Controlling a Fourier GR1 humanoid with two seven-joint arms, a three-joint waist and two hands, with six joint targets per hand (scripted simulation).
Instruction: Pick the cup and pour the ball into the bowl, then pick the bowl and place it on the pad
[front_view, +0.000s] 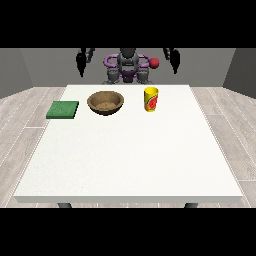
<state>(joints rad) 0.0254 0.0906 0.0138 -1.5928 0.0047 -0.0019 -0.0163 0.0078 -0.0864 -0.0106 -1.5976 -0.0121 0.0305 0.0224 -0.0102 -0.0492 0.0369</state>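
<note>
Cup first: it stands upright on the far part of the counter, long axis vertical, mouth up, just right of the bowl, with the green pad further left. My robot hand at the view's right hangs raised and holds nothing; whether its fingers are spread I cannot tell. I'd lower it beside the cup, grip the side wall, and keep it level.

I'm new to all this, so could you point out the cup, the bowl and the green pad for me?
cup (151, 99): front view, on its yellow side wall.
bowl (105, 103): front view, on its brown inside.
green pad (63, 109): front view, on its flat top.
</note>
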